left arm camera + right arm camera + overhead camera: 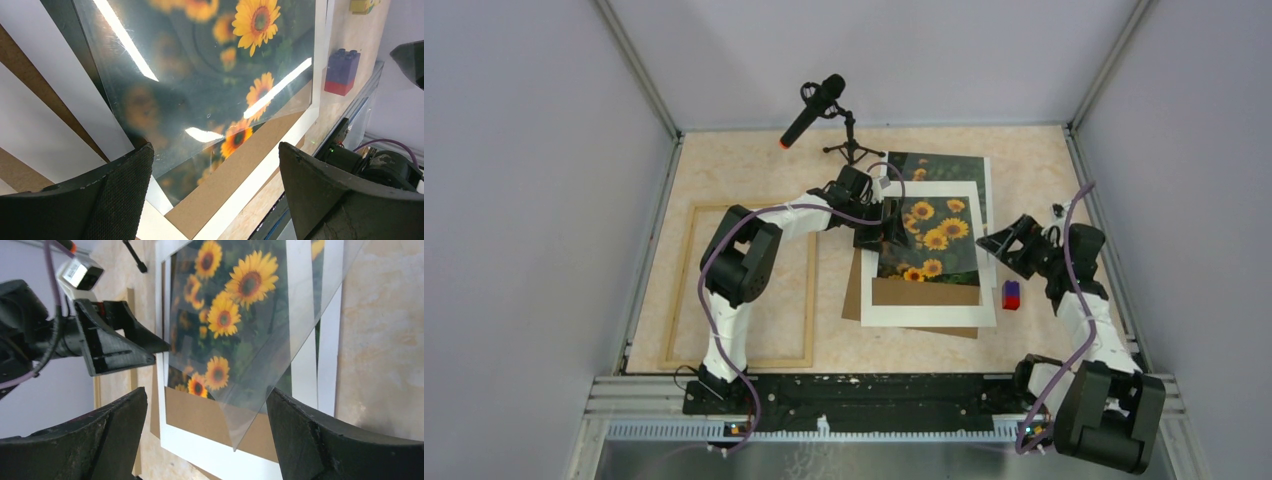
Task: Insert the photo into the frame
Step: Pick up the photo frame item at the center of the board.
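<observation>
The sunflower photo (934, 235) lies in a stack at mid-table, under a white window mat (929, 312) and over a brown backing board (924, 292). It sits shifted toward the far side, so brown shows in the near part of the window. A clear sheet (260, 385) lies tilted over the photo (235, 285). The light wooden frame (764, 361) lies bare on the table to the left. My left gripper (886, 225) is open at the stack's left edge, over the sheet's corner (200, 75). My right gripper (996, 245) is open and empty just right of the stack.
A black microphone on a small tripod (819, 105) stands at the back, behind the stack. A red and blue block (1011, 294) stands by the stack's right edge, near my right gripper. Grey walls close the table on three sides.
</observation>
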`<action>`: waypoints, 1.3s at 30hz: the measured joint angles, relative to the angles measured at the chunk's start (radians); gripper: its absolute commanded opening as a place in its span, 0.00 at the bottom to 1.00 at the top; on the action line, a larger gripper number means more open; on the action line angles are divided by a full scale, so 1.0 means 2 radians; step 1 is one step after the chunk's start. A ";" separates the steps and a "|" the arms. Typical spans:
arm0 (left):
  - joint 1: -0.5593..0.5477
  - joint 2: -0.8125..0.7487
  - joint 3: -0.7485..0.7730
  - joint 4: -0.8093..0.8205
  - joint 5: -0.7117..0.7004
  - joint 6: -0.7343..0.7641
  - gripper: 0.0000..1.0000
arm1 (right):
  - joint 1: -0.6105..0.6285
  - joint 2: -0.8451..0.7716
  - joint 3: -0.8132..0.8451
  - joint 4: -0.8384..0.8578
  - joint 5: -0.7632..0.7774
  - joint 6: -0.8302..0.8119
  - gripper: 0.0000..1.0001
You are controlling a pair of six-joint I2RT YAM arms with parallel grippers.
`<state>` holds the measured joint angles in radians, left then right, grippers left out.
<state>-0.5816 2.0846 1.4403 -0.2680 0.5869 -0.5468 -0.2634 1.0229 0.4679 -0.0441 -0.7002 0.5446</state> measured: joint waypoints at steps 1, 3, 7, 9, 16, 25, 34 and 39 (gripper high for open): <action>0.000 0.000 0.000 0.000 0.000 0.000 0.98 | 0.000 -0.006 -0.004 0.007 0.000 0.006 0.86; 0.000 0.000 0.000 0.000 0.000 0.000 0.98 | 0.000 -0.017 -0.009 0.024 0.002 0.020 0.85; 0.000 0.001 0.001 -0.001 0.000 0.000 0.98 | 0.000 -0.016 -0.010 0.032 0.035 0.043 0.82; 0.000 0.001 0.001 -0.001 0.000 0.000 0.98 | 0.000 -0.003 -0.010 0.028 0.052 0.052 0.79; 0.000 0.001 0.001 -0.001 0.000 0.000 0.98 | 0.002 0.083 -0.010 0.053 0.066 0.099 0.75; 0.000 0.001 0.002 -0.002 0.002 0.000 0.98 | 0.006 0.155 -0.010 0.151 0.077 0.133 0.58; 0.000 0.001 0.002 -0.002 0.002 0.001 0.98 | 0.009 0.290 -0.001 0.276 0.056 0.154 0.08; -0.001 0.001 0.016 -0.027 -0.026 0.019 0.98 | 0.012 0.288 0.017 0.266 0.045 0.139 0.00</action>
<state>-0.5835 2.0857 1.4731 -0.3210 0.5354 -0.5083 -0.2394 1.5990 0.5014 0.4889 -0.6106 0.8219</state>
